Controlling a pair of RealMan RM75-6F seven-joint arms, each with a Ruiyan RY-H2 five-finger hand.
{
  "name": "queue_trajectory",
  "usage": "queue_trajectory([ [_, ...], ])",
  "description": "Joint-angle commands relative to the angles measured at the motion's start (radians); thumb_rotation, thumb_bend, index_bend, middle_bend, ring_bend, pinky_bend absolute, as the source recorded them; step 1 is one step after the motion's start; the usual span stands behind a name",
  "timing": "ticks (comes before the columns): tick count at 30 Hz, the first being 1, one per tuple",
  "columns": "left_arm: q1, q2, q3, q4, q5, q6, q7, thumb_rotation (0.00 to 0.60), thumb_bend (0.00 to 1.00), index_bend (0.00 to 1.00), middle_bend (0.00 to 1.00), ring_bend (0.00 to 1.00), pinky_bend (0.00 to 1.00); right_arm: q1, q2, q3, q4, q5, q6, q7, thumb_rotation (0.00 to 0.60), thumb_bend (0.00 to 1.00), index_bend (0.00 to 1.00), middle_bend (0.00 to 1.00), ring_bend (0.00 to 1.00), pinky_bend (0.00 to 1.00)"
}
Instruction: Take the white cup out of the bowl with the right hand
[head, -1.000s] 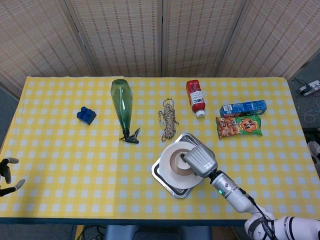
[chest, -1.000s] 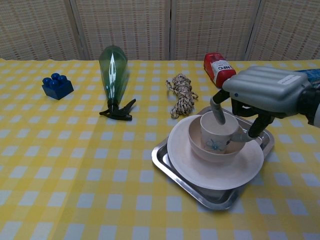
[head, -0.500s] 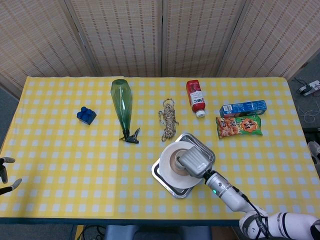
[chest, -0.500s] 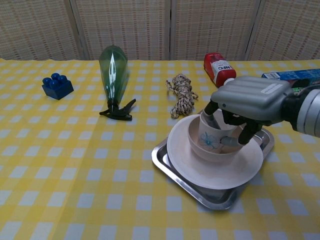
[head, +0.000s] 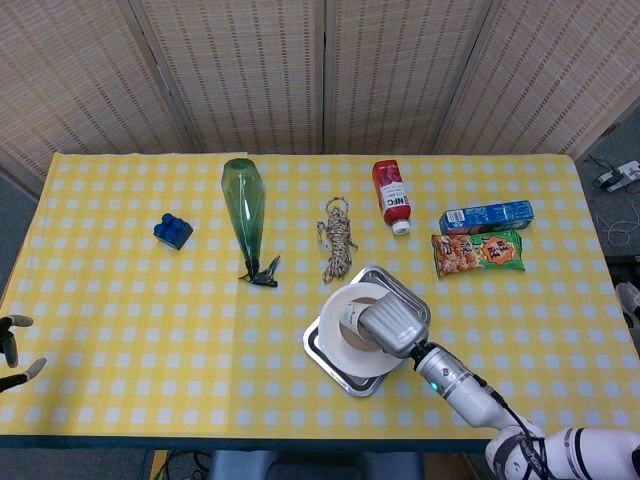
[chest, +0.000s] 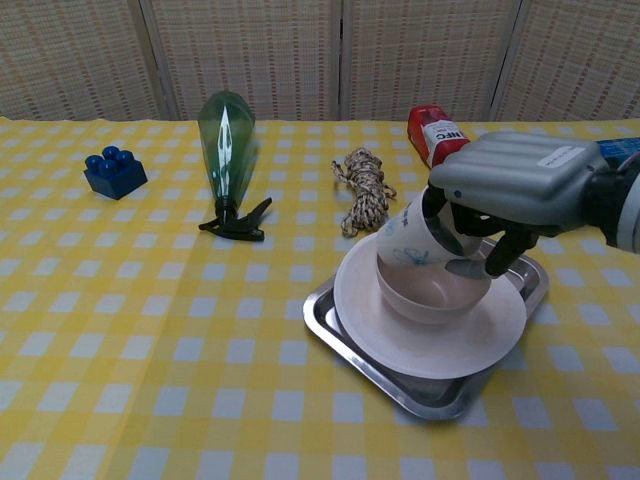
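Right robot hand (chest: 500, 215) grips the white cup (chest: 412, 240), its fingers closed around the upper part of the cup, so that only the lower wall with a faint blue motif shows below the palm. Compared with the chest view half a second ago, where the cup stood upright inside the bowl (chest: 432, 291), the cup is now raised and tilted, its base swung toward the left of the picture and hanging just above the bowl's near-left rim. The bowl interior is now visibly empty and pinkish, and it rests as before on the white plate (chest: 440, 345), which sits in the metal tray (chest: 345, 330) on the yellow checked table (chest: 150, 330). In the head view the right robot hand (head: 394, 325) covers most of the bowl, and the cup (head: 347, 315) shows only as a pale sliver at its left edge.

Judgement: the lift has succeeded and the cup appears clear of the bowl, so the extraction itself is nearly complete; what remains is probably to carry the cup sideways away from the tray. The tilt suggests the grasp is somewhat off-axis, so slipping is a risk if the robot hand moves abruptly.

Left robot hand (head: 12, 340) lies at the far left table edge, fingers apart and holding nothing, well apart from the tray.
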Motion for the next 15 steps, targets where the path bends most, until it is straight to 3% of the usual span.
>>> queue_trajectory([
  [1,0.000,0.000,0.000,0.000,0.000,0.000,0.000,0.600,0.00,0.46,0.72,0.55,0.65,-0.011,0.038,-0.002,-0.044,-0.019,0.039,-0.007,0.600,0.32,0.65,1.00,1.00,1.00],
  [8,-0.001,-0.002,0.002,-0.002,0.004,-0.003,0.006,0.600,0.00,0.46,0.72,0.55,0.65,-0.060,0.172,-0.023,-0.176,-0.037,0.127,-0.040,0.600,0.32,0.65,1.00,1.00,1.00],
  [15,-0.002,-0.009,0.009,-0.007,0.021,0.003,0.031,0.600,0.00,0.46,0.72,0.55,0.65,-0.106,0.310,-0.083,-0.278,-0.006,0.136,-0.052,0.600,0.32,0.65,1.00,1.00,1.00],
])
